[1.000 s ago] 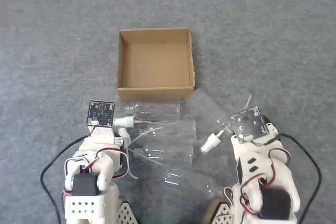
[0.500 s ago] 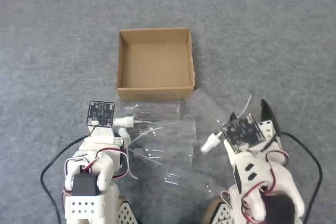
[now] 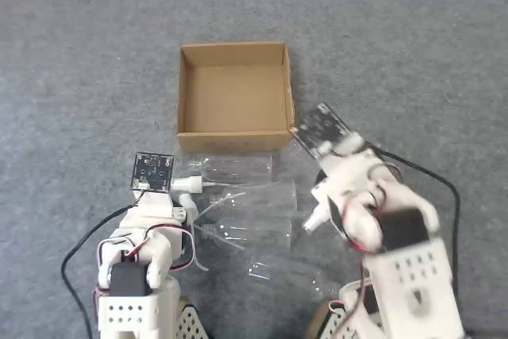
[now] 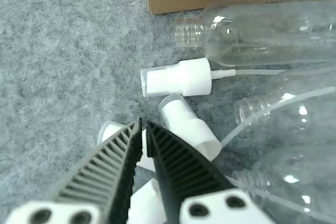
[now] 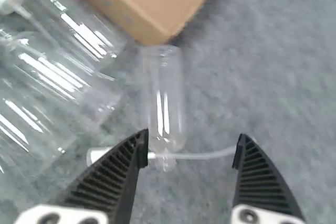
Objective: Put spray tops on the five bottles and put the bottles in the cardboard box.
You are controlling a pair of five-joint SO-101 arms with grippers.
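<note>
Hovering over a clear bottle (image 5: 164, 103), right hand (image 5: 191, 145) spread wide.

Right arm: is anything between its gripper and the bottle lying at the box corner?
Nothing bulky. The open right gripper hangs over the bottle, which lies beside the cardboard box corner. A spray top's tube runs across the bottle's neck end, between the jaws; closing there might catch it.
</note>
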